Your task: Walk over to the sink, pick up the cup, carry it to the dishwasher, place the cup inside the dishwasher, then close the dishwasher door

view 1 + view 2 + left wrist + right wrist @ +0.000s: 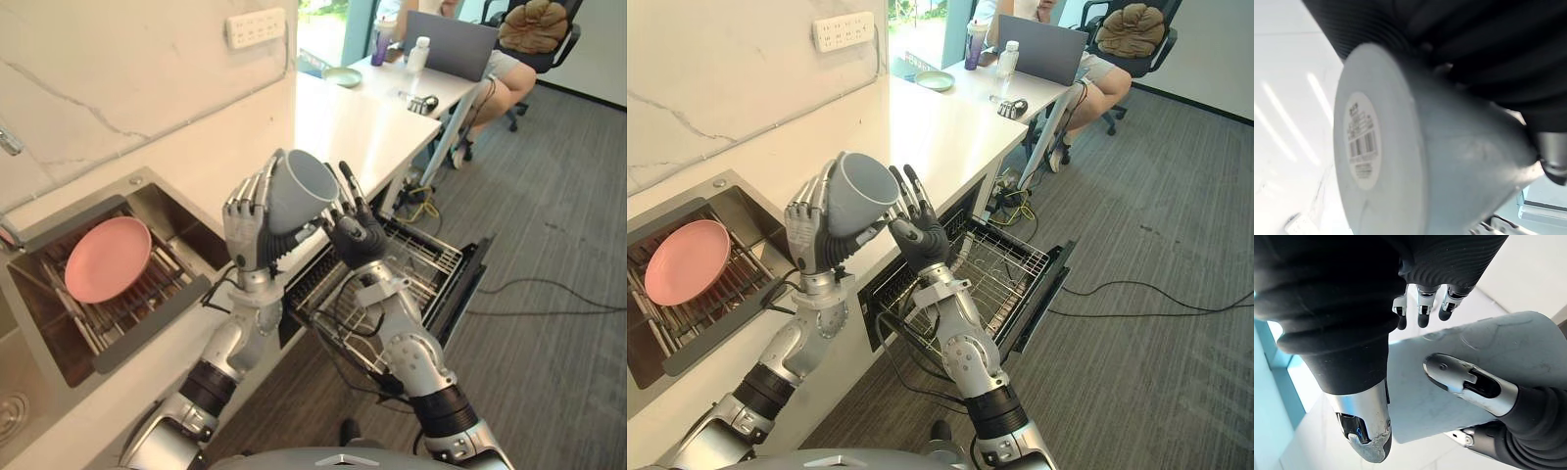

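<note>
A grey cup (299, 191) is tilted on its side above the counter edge, mouth toward the right, with my left hand (250, 230) shut round its body. Its labelled base (1361, 139) faces the left wrist camera. The left thumb (1469, 384) lies across the cup wall (1440, 406). My right hand (355, 235) stands upright just right of the cup's rim, open, fingers (1420, 308) straight and holding nothing. Below both hands the dishwasher (465, 279) is open, its wire rack (1004, 274) pulled out.
A sink (181, 220) at the left holds a pink plate (108, 258) on a drying rack. The white counter (333, 122) runs back to a desk with a laptop (451, 44), bottles and a seated person (509, 69). Cables (549, 294) lie on the grey floor.
</note>
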You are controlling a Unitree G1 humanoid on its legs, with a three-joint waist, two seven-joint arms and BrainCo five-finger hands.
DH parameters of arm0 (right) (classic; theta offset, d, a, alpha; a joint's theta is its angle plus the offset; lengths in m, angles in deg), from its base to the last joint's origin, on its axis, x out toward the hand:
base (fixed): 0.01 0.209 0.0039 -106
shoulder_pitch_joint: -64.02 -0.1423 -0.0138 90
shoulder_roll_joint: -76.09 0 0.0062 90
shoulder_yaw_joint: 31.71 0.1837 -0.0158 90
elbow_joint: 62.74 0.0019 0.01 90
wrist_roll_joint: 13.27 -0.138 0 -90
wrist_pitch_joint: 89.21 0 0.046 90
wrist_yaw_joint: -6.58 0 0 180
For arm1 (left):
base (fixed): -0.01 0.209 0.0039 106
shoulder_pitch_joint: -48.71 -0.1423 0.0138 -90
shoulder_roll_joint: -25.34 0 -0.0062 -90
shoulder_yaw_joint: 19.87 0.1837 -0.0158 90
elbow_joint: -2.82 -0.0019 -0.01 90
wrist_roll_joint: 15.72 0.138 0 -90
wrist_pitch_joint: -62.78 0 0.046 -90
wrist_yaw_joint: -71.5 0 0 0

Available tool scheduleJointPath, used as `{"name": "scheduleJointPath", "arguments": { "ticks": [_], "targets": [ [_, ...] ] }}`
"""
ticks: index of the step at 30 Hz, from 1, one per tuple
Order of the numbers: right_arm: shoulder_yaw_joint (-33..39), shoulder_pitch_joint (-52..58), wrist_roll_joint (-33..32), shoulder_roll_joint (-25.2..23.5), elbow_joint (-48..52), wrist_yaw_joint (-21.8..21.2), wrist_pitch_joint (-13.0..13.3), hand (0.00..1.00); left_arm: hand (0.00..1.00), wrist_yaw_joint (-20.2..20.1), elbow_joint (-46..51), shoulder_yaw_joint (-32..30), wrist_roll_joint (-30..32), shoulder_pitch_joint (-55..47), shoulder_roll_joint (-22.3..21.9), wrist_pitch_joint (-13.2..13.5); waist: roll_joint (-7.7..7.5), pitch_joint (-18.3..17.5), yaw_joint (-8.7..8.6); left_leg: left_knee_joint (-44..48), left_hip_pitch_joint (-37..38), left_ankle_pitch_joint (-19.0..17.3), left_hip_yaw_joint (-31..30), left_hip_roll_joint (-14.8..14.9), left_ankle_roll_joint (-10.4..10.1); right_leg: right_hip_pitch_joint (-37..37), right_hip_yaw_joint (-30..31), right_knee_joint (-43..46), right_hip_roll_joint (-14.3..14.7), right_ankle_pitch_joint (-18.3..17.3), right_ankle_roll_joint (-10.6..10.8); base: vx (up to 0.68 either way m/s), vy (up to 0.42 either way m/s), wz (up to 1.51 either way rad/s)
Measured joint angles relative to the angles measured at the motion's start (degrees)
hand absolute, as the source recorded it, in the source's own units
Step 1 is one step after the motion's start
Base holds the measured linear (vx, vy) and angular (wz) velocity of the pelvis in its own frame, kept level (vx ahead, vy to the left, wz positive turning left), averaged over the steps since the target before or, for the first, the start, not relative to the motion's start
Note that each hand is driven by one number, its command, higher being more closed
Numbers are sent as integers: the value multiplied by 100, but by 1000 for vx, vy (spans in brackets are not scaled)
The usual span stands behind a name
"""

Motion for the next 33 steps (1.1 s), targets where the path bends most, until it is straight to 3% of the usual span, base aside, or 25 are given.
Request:
{"name": "scheduleJointPath", "arguments": {
  "ticks": [6,14,15,25,33],
  "targets": [
    [-179,-251,239,3,-63,455,6,0,100,-121,-7,311,-2,184,-6,-140,-3,-86,41,-402,132,255,-53,-6,-20,-13,-98,0,21,0,0,-43,-25,6],
    [-481,-388,236,40,-397,882,-19,0,100,-271,-183,533,-4,203,275,-474,-42,-137,91,-382,118,267,-138,5,-23,56,-133,-57,12,14,-4,-33,-15,5],
    [-527,-473,236,46,-458,942,-21,100,100,-271,-189,532,-12,217,321,-524,-42,-137,87,-367,108,267,-141,6,-23,54,-134,-58,12,17,-8,-34,-14,2],
    [-773,-668,213,51,-503,1362,149,100,100,-212,-202,531,-17,345,532,-630,-44,-137,117,-254,19,258,-170,24,-23,33,-150,-60,17,53,-45,-46,-14,1],
    [-1109,-890,241,49,-705,1494,806,100,100,80,-236,527,-47,439,635,-607,-40,-135,235,-152,-81,263,-179,106,-62,-19,-145,-60,92,85,-107,-63,-27,-1]
  ]
}}
